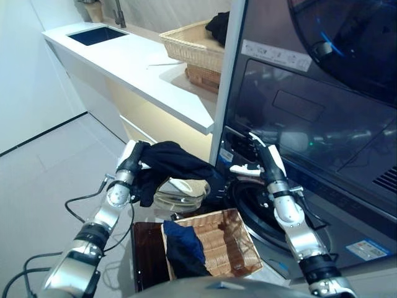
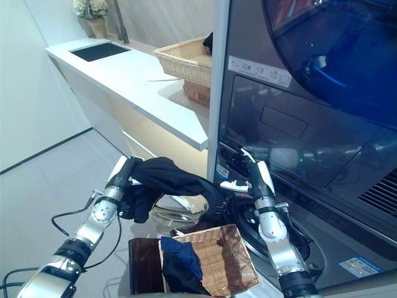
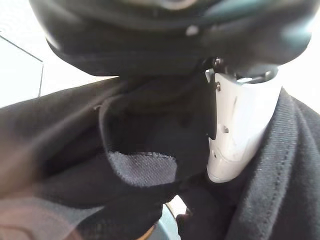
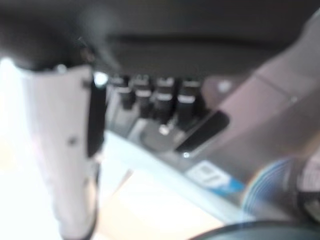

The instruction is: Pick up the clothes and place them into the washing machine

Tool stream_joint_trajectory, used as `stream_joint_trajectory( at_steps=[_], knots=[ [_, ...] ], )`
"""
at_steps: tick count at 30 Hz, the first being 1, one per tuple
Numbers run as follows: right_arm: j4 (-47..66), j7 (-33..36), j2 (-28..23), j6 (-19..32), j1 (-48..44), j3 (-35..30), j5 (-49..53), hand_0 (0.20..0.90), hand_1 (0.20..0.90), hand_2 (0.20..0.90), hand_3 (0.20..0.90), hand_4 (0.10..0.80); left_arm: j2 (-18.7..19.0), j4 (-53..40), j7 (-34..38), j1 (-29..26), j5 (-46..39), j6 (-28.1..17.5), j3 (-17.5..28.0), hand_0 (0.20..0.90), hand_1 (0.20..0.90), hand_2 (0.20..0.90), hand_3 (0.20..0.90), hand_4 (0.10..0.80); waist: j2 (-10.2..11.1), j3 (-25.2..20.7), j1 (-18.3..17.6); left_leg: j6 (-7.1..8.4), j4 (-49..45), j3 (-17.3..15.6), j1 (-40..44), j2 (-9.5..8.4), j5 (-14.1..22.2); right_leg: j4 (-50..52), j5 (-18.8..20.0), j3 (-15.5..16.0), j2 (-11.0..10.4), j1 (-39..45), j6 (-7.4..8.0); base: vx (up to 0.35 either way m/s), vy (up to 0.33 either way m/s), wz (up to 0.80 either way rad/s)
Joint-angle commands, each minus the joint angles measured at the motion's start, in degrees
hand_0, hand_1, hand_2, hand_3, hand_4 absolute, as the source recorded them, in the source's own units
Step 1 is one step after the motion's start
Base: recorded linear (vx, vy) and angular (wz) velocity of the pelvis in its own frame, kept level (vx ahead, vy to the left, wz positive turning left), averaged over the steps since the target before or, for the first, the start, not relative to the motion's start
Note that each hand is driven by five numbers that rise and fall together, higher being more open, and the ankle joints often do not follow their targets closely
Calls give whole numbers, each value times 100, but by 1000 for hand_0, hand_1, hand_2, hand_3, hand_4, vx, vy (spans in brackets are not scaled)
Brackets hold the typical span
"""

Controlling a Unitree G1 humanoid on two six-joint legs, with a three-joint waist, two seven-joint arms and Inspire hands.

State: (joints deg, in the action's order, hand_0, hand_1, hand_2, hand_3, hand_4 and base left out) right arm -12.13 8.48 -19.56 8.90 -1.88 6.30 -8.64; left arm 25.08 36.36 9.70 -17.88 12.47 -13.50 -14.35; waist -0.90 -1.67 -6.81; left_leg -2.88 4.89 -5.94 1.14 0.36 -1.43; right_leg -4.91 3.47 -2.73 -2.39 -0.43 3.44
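I had the left hand (image 1: 133,162) clenched on the black garment (image 1: 177,162), which hung draped between it and the washing machine's drum opening (image 1: 251,202). The right hand (image 1: 265,162) was relaxed, fingers straight. The trailing hem seemed outside the drum, so I needed to feed deeper before letting go.

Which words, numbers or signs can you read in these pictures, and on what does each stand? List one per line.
None can be read.
White sticker strip on the dark washing machine front: print too small.
Blue-and-white label at its lower corner: blurred.
Small blue label beside the open door: too small.
Black garment in the left hand: no print visible.
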Motion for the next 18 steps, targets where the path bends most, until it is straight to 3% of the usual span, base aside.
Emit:
stream_joint_trajectory(
  at_steps=[1,10,18],
  knots=[
    [255,41,-161,499,-250,-459,-50,900,900,900,900,800,409,-364,313,-1299,214,-437,-67,200,200,200,200,300,90,-462,183,274,3,-123,298,-127,439,207,-179,197,97,28,46,5,-3,5],
    [102,-112,-407,382,-214,-484,-479,900,900,900,900,800,358,-268,408,-1237,-20,-416,289,200,200,200,200,300,137,-464,196,278,4,-111,293,-121,433,197,-176,225,104,38,43,0,0,0],
    [-244,-576,-598,431,-135,-241,-551,900,900,900,900,800,64,-731,195,-1037,-447,-514,613,200,200,200,200,300,201,-474,241,283,-11,-103,297,-114,430,200,-181,259,111,51,30,-3,0,1]
  ],
)
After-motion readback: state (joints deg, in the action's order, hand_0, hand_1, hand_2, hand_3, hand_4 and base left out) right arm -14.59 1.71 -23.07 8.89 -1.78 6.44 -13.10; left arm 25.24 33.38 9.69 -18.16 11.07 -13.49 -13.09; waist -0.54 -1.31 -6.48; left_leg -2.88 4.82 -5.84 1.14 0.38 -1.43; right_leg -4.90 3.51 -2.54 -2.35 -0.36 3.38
